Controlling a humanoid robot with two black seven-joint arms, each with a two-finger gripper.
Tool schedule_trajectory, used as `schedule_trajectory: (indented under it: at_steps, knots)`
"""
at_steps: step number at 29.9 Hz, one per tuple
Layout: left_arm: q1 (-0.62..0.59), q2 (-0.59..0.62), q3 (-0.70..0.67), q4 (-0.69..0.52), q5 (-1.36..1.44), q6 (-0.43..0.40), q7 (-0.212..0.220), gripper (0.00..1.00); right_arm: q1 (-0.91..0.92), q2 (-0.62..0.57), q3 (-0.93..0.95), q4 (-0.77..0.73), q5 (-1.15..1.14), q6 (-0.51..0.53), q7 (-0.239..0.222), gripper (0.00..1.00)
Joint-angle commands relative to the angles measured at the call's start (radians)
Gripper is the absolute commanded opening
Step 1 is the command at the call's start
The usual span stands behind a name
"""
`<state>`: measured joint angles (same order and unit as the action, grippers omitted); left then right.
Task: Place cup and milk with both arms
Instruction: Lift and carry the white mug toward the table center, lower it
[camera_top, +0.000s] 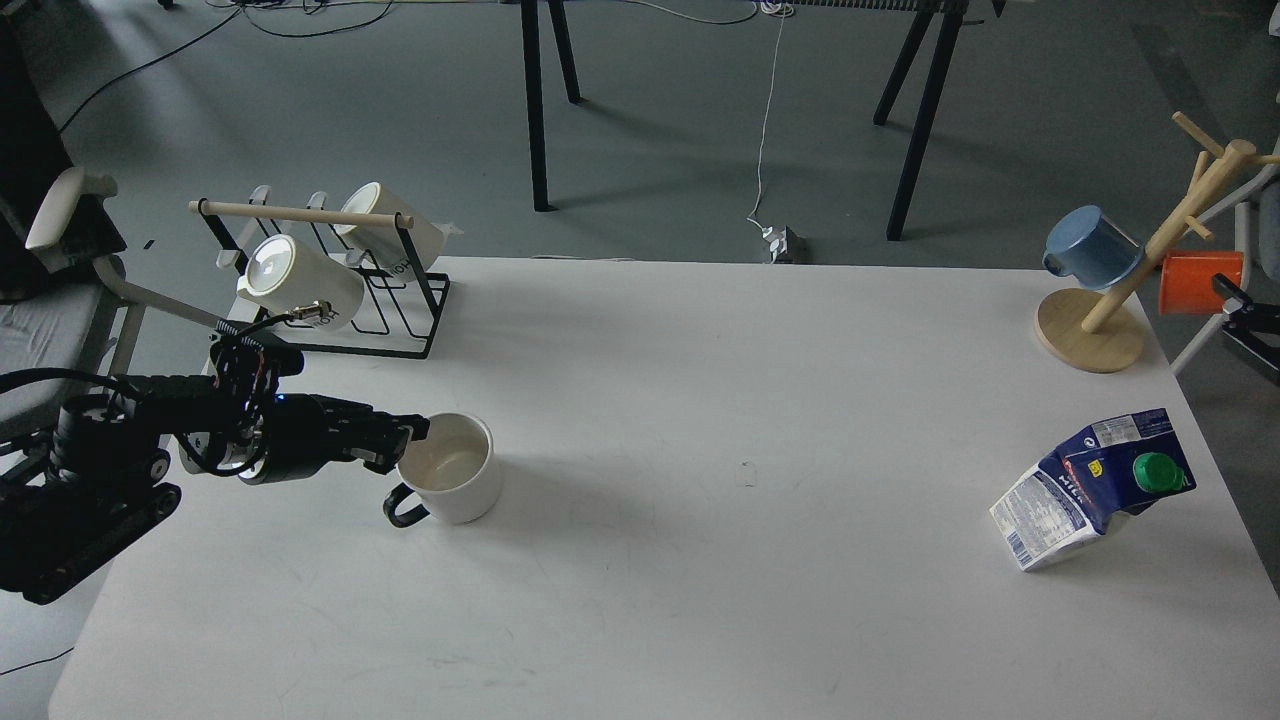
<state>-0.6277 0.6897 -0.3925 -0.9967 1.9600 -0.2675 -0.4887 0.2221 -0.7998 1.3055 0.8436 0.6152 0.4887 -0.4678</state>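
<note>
The cup (452, 483), a squat white mug with a black loop handle, stands on the left of the white table (700, 400). My left gripper (412, 432) reaches in from the left and its dark fingers are closed at the cup's back-left rim. The milk (1090, 490), a dark blue and white carton with a green cap, stands upright near the table's right edge, with no gripper at it. A black part of my right arm (1250, 325) shows at the right edge, well behind the milk; its fingers cannot be told apart.
A black wire rack (330, 290) with two lettered white mugs stands at the back left. A wooden mug tree (1100, 320) with a blue cup (1090, 250) stands at the back right, with an orange cup (1200, 283) hanging on its right side. A chair is off the table's left side.
</note>
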Motion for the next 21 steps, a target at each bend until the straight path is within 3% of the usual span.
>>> schedule_trajectory:
  at_steps: [1, 5, 11, 16, 21]
  knots:
    - [-0.001, 0.005, -0.006, -0.010, -0.006, -0.002, 0.000, 0.00, -0.001, 0.001, 0.000, 0.000, 0.000, 0.000, 0.000, 0.98]
    - [-0.015, 0.016, -0.035, -0.028, -0.022, -0.018, 0.000, 0.00, -0.001, 0.001, 0.000, 0.000, 0.000, 0.000, 0.000, 0.98]
    - [-0.096, -0.002, -0.066, -0.052, -0.130, -0.124, 0.000, 0.00, -0.001, -0.001, 0.000, 0.000, -0.002, 0.000, -0.002, 0.98]
    - [-0.165, -0.134, -0.057, -0.034, -0.162, -0.134, 0.000, 0.00, 0.000, -0.006, 0.000, -0.009, -0.003, 0.000, -0.002, 0.98]
    - [-0.193, -0.357, -0.048, 0.096, -0.098, -0.131, 0.000, 0.00, 0.017, -0.048, -0.009, -0.054, -0.005, 0.000, -0.003, 0.98]
